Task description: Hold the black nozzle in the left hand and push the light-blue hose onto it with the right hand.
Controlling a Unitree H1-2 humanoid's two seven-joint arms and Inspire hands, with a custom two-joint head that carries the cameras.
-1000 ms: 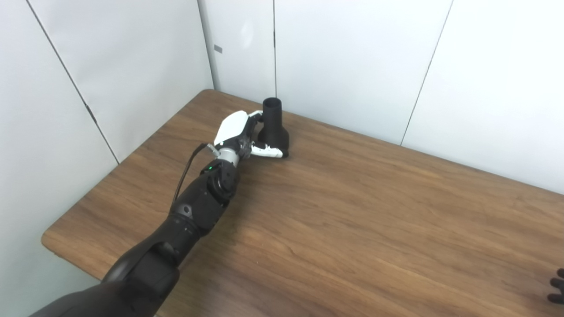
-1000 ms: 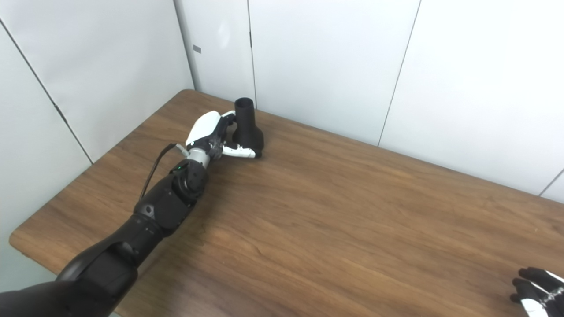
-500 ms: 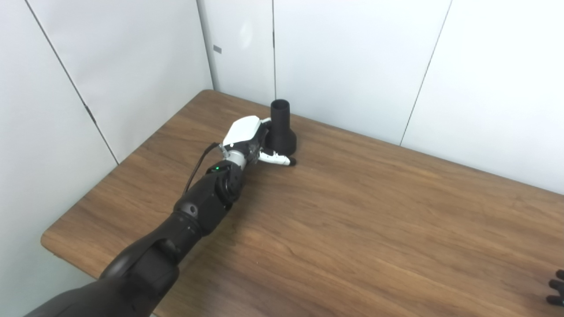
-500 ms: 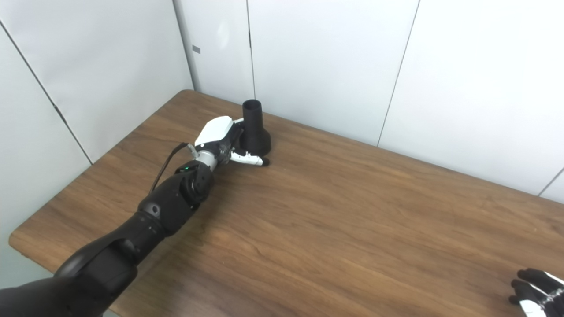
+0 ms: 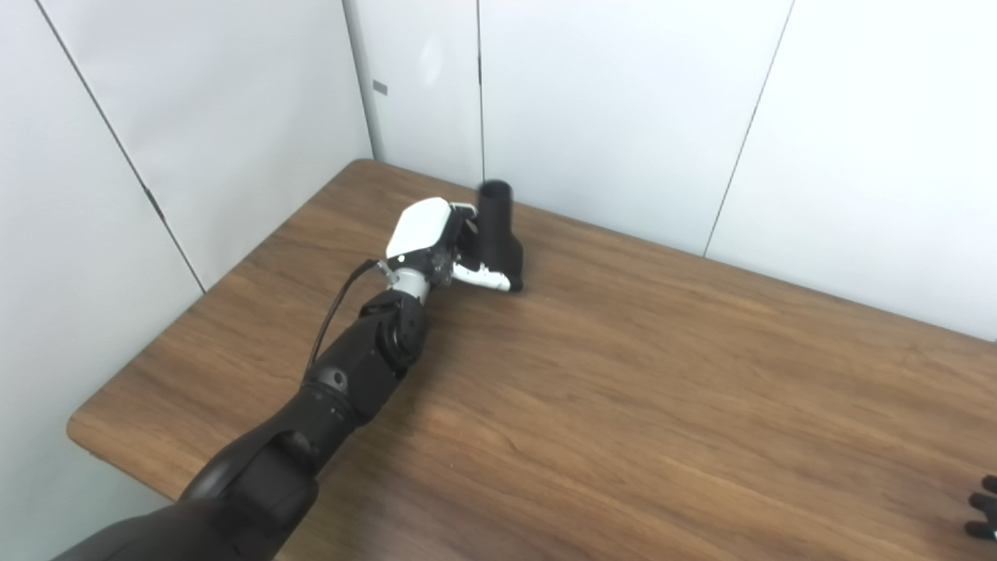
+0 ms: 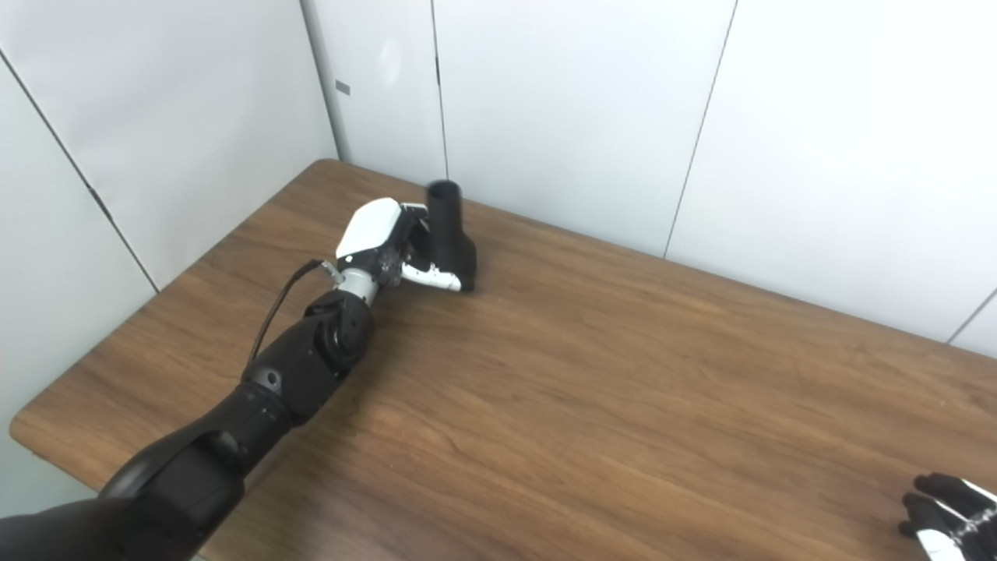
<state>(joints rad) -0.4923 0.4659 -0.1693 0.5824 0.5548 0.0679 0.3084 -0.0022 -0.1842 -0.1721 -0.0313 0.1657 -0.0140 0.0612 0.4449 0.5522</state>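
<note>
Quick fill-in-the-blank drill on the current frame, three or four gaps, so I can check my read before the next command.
1. The left hand is closed around the black ____.
2. The nozzle stands with its open narrow end pointing ____.
3. The right hand shows only at the picture's bottom ____ corner.
4. The wooden table shows no light-blue ____.

Missing words: nozzle; up; right; hose

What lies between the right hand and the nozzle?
Only bare table. The right eye view shows the right hand at the near right corner, the nozzle far left in the left hand. No hose is in view.
</note>
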